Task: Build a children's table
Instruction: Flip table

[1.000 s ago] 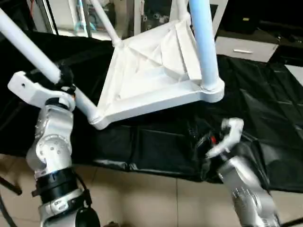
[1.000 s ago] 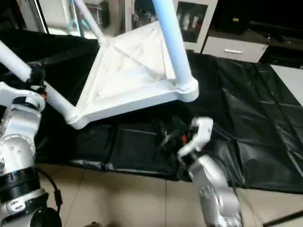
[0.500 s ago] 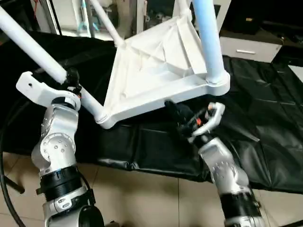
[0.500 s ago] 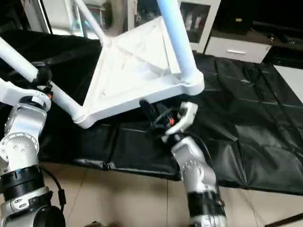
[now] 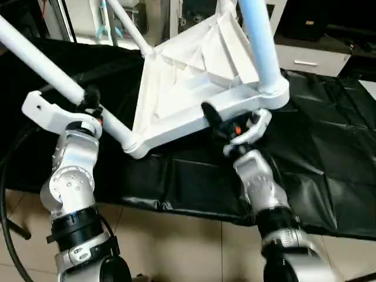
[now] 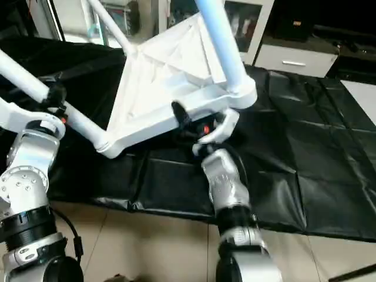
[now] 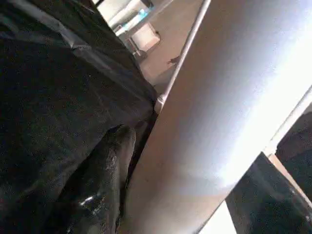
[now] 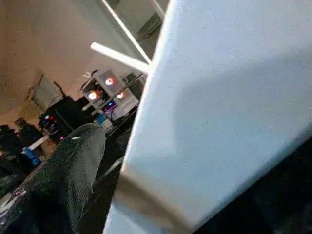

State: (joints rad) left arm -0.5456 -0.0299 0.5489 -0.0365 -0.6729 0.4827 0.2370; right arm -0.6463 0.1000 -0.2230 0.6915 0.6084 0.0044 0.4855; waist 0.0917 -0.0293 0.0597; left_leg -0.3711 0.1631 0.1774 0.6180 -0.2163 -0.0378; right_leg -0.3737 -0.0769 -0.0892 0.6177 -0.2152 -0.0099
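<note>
Over the black sheet (image 5: 329,147) that covers the work surface, the children's table (image 5: 194,88) hangs tilted with its X-ribbed underside turned toward the camera, its near long rim running from a corner socket at about 8 o'clock up to another at about 3 o'clock. From the lower-left socket a white leg (image 5: 41,64) slants away toward 10 o'clock, and the left gripper (image 5: 89,101) is closed around it partway along, its black fingers (image 7: 105,185) pressed against the tube's side in the left wrist view, so the leg crosses that gripper and continues past it on both sides. A second leg (image 5: 258,41) stands up from the right-hand socket toward 12 o'clock, and a third leg (image 5: 126,26) rises from the far corner toward 11 o'clock. The right gripper (image 5: 226,126) sits at the near rim of the tabletop, just at 8 o'clock of the right-hand socket, with its jaws spread wide; one black finger (image 5: 210,114) lies up against the rim's face, and the white rim passes close between the fingers in the right wrist view, but it is not clamped. Both silver forearms reach up from 6 o'clock.
</note>
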